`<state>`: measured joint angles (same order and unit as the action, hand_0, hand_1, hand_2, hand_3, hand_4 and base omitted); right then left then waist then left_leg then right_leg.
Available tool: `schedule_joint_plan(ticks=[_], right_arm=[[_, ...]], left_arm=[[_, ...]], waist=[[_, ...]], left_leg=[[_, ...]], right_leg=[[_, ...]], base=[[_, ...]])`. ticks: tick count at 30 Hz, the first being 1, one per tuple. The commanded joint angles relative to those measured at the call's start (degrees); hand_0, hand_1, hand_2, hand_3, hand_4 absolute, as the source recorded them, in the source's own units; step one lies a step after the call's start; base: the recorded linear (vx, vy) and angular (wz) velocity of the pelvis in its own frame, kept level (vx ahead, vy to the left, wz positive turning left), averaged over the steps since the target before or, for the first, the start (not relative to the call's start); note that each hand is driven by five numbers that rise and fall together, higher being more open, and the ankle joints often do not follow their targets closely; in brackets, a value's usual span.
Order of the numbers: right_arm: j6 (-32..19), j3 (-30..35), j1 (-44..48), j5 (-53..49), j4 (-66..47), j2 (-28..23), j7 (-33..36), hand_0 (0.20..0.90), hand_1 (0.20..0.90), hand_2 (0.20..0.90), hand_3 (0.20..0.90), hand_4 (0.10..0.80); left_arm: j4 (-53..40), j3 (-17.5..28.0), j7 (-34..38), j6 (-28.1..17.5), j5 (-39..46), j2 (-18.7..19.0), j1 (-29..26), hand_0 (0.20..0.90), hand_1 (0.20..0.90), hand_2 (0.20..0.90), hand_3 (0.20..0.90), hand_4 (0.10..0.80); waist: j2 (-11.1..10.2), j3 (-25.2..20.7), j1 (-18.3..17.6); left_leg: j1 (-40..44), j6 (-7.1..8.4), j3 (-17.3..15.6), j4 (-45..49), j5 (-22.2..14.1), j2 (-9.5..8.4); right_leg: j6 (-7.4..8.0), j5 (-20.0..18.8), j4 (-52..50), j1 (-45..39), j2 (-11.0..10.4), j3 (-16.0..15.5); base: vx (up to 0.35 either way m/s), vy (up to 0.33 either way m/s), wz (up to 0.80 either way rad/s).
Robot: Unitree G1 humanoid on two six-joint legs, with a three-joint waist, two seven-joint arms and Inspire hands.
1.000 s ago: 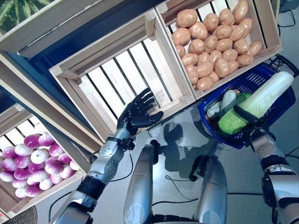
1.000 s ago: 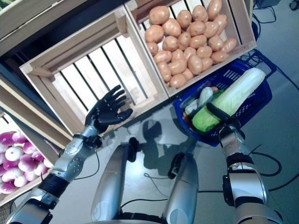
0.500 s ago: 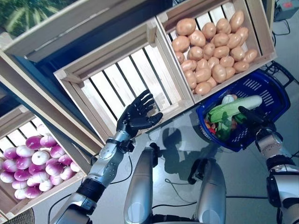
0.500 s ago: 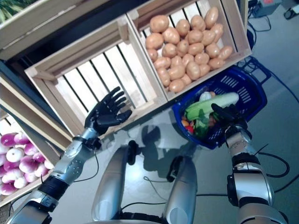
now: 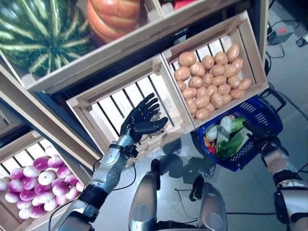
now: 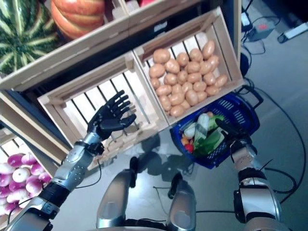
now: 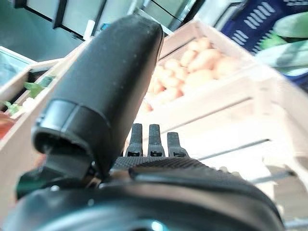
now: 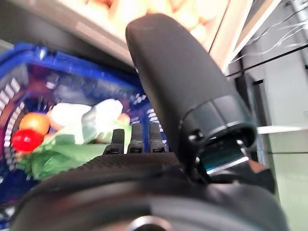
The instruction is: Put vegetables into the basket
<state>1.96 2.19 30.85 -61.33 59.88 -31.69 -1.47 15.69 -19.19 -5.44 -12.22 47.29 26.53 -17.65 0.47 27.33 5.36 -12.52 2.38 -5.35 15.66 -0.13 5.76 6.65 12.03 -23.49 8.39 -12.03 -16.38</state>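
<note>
Left eye view shows the left hand (image 5: 140, 120) raised in front of an empty slatted wooden crate (image 5: 126, 103), fingers spread and straight, thumb out to the side, holding nothing. Just beside that crate, to the robot's right, a second crate (image 5: 250, 53) is filled with brown potatoes (image 5: 211, 86). Below the potato crate sits a blue plastic basket (image 5: 262, 113) on the grey floor (image 5: 298, 67), its rim close under the crate's front edge. Inside the basket lie vegetables: a long pale green cabbage (image 5: 224, 132) tilted across leafy greens (image 5: 236, 142), with a small red one (image 5: 211, 149) and an orange one near the left rim. The right hand (image 5: 259, 132) moves above the basket's right side with its fingers stretched out flat over the greens; its wrist view shows them straight, not curled round anything. Lower left, a crate holds purple and white turnips (image 5: 38, 178). On the shelf above stand a striped watermelon (image 5: 41, 33) and an orange pumpkin (image 5: 113, 17).
</note>
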Motion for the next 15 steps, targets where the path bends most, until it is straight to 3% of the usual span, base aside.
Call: schedule_joint_plan(ticks=[1,8,10,15], right_arm=[[-5.9,0.9,-1.3,-5.5,-5.3,2.1,-4.7,0.9,0.9,0.9,0.9,0.8],[-7.9,-4.4,-19.1,-3.2,-21.6,15.0,-9.1,0.9,0.9,0.9,0.9,0.8],[-8.1,-7.3,-24.1,0.1,-24.9,19.4,-9.7,0.9,0.9,0.9,0.9,0.8],[-5.6,-12.0,-28.7,2.2,-28.7,23.8,-9.8,0.9,0.9,0.9,0.9,0.8]], left_arm=[[-4.0,1.6,-2.0,-2.1,-3.0,-0.8,1.6,0.9,0.9,0.9,0.9,0.8],[4.4,2.9,0.0,-4.6,-8.4,-5.5,9.6,0.9,0.9,0.9,0.9,0.8],[6.8,3.8,0.0,-5.8,-9.4,-7.2,12.7,0.9,0.9,0.9,0.9,0.8],[10.7,2.8,-1.5,-5.7,-12.6,-9.8,16.4,0.9,0.9,0.9,0.9,0.8]], waist=[[-1.7,-11.2,-0.2],[-2.1,-18.4,-2.3],[-2.1,-20.1,-3.3],[-2.4,-21.6,-4.3]], left_leg=[[4.4,0.89,-0.2,-5.4,1.2,-0.23],[12.7,0.5,-1.2,-19.1,5.3,-0.15],[13.9,0.55,-1.5,-20.7,5.4,-0.1],[14.7,0.64,-1.8,-20.7,4.7,-0.11]], right_leg=[[-2.11,-13.1,13.7,-4.1,0.8,1.6],[-0.44,-17.7,23.8,-9.6,1.8,3.2],[-0.29,-18.4,25.7,-10.8,2.1,3.2],[-0.34,-18.9,27.9,-12.1,2.7,3.3]], base=[[0.146,0.05,-0.15],[0.122,0.052,-0.1],[0.084,0.033,-0.08],[0.034,0.002,-0.03]])
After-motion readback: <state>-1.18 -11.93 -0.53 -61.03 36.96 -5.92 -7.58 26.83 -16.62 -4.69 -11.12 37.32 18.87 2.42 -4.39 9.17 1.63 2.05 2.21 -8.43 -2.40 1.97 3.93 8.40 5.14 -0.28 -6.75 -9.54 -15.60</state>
